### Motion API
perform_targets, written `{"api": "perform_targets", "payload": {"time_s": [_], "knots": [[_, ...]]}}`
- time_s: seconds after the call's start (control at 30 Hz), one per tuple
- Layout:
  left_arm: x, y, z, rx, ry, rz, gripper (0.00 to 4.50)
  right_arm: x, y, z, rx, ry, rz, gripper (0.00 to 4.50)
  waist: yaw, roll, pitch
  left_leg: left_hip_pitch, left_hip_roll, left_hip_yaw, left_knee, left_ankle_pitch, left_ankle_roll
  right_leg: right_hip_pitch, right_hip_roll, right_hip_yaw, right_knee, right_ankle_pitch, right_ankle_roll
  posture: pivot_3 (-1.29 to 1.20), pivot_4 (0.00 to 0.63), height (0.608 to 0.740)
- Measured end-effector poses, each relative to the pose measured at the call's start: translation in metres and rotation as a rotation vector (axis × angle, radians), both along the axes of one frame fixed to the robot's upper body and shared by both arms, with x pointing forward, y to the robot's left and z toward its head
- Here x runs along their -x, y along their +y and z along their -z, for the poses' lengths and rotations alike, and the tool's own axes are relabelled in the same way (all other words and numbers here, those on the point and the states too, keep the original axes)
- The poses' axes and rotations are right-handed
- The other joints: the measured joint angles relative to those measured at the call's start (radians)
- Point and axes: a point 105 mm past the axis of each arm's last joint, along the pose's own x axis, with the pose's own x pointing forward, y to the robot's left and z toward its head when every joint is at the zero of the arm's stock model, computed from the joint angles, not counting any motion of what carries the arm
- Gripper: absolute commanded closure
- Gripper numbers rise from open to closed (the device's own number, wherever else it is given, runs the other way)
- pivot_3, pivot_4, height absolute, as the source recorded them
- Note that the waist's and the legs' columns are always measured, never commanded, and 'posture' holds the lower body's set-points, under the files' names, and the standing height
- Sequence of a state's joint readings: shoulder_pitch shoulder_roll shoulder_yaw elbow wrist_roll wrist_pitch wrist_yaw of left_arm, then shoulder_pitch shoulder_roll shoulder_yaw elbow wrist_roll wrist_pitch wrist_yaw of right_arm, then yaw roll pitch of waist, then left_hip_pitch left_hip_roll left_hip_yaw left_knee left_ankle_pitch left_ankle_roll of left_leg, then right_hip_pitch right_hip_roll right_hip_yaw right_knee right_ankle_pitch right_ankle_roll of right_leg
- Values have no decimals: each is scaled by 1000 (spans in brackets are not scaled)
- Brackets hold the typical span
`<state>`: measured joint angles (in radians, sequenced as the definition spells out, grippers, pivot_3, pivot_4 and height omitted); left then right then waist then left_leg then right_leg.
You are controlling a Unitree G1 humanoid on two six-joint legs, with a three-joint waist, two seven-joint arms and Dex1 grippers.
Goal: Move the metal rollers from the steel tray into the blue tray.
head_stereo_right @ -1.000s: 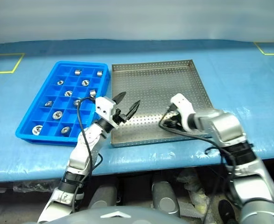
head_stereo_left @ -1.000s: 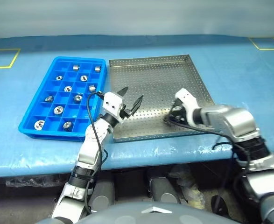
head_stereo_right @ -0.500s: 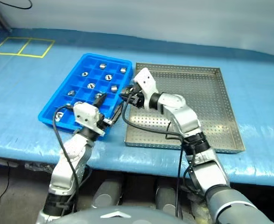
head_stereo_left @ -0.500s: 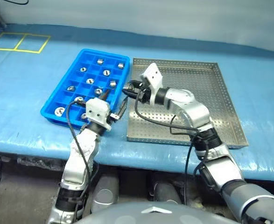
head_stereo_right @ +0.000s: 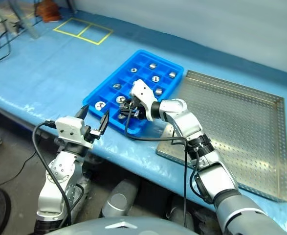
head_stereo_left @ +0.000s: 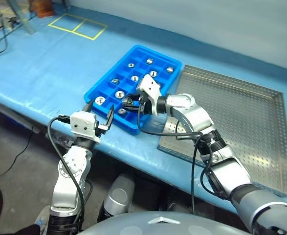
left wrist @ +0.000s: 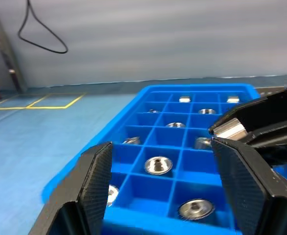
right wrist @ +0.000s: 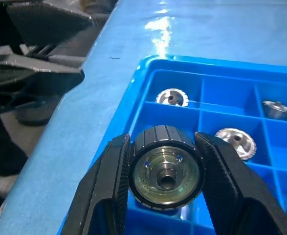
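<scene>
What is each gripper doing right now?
Left gripper: open, holding nothing.
Right gripper: shut on a metal roller, over the blue tray.

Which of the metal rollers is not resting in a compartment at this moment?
The roller clamped between the right gripper's fingers, held above the blue tray's near edge; every other roller, unlike this one, sits inside a cell.

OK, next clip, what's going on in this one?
The right gripper is shut on a small ribbed silver metal roller, holding it above the near end of the bright blue compartmented plastic tray, where several rollers already sit. The left gripper hangs open and empty near that tray's front edge. The large perforated steel tray beside it looks emptied.
</scene>
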<state>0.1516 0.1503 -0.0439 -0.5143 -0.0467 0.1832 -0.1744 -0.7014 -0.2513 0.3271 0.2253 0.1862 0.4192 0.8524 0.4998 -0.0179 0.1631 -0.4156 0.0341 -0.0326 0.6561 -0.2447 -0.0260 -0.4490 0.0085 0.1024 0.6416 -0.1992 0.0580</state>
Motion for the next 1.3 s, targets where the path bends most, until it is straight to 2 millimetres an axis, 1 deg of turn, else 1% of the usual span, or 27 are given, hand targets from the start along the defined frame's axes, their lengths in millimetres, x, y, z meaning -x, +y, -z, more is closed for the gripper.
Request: {"api": "perform_targets", "payload": {"time_s": [0.07,0.17,0.2,0.3,0.43,0.5,0.6,0.77,0.8,0.93,1.07,1.13,1.17,1.23,1.27,1.3], "knots": [[0,0,0,0,3,1,997,-2,-6,3,25,0,16,2803,40,0,0,0,1,0,0,-1,-2,0,0,-2,-1,-1,-2,639,150,740],[-1,-2,0,-2,1,10,997,-5,-14,6,53,-3,37,2803,83,0,0,-1,3,0,0,-2,-4,-2,0,-5,-1,-2,-3,620,150,740],[-1,-3,0,-3,2,12,997,-6,-18,7,64,-5,46,2803,93,0,0,-1,3,-1,0,-2,-4,-6,0,-6,-1,-2,-3,615,150,740],[-1,-3,0,-8,2,17,997,-12,-36,7,95,0,90,2803,108,0,0,-4,3,-1,1,-2,-5,-9,0,-7,0,-2,-3,602,150,740],[-2,-5,-2,-8,-3,30,997,-17,-63,4,122,30,145,2803,114,0,0,-8,4,-1,1,-2,-6,-9,0,-8,1,-1,-3,585,150,740],[-2,-8,-3,-8,-7,43,997,-16,-73,5,145,49,160,2803,113,0,0,-11,4,-1,1,-1,-6,-12,0,-9,1,2,0,567,150,740],[-5,-11,-3,-8,-10,57,997,-12,-81,6,169,68,153,2803,109,0,0,-12,5,-2,1,-2,-7,-12,1,-11,1,2,-1,549,150,740],[-8,-16,2,-7,10,79,997,-7,-83,12,172,95,161,2803,94,0,0,-13,5,-3,3,-2,-7,-12,0,-12,1,2,0,543,150,740],[-7,-17,2,-6,11,83,997,-8,-84,13,174,102,170,2056,91,0,0,-13,5,-3,3,-2,-7,-12,0,-12,1,2,0,536,150,740],[-8,-18,2,-6,9,92,997,-11,-89,10,163,91,212,770,87,0,0,-13,5,-4,4,-2,-7,-11,0,-14,1,2,0,512,150,740],[-15,-22,1,-5,8,109,997,-18,-93,-1,90,61,276,770,85,0,0,-13,6,-7,5,-1,-8,-10,0,-18,1,2,-1,423,150,740],[-18,-30,1,-3,6,148,997,-17,-96,-8,36,31,311,770,80,1,-1,-14,6,-8,5,-1,-8,-9,0,-21,1,3,-2,311,150,740],[-23,-39,0,5,7,189,997,-14,-100,-13,-5,9,338,770,78,1,-1,-14,6,-9,6,-1,-8,-9,0,-22,0,3,-2,288,150,740],[-30,-52,-1,12,10,254,997,-4,-107,-15,-49,-1,365,770,63,2,-1,-15,6,-12,7,-1,-9,-7,-1,-24,0,3,-2,197,150,740],[-33,-57,-1,15,11,280,997,1,-111,-16,-61,-2,378,770,53,2,-1,-15,6,-12,8,-1,-8,-6,-1,-25,0,3,-2,160,150,740],[-37,-65,-2,16,12,318,997,8,-120,-15,-65,-5,406,770,33,3,-2,-15,6,-13,9,-1,-8,-5,-1,-25,-1,3,-2,100,150,740]]}}
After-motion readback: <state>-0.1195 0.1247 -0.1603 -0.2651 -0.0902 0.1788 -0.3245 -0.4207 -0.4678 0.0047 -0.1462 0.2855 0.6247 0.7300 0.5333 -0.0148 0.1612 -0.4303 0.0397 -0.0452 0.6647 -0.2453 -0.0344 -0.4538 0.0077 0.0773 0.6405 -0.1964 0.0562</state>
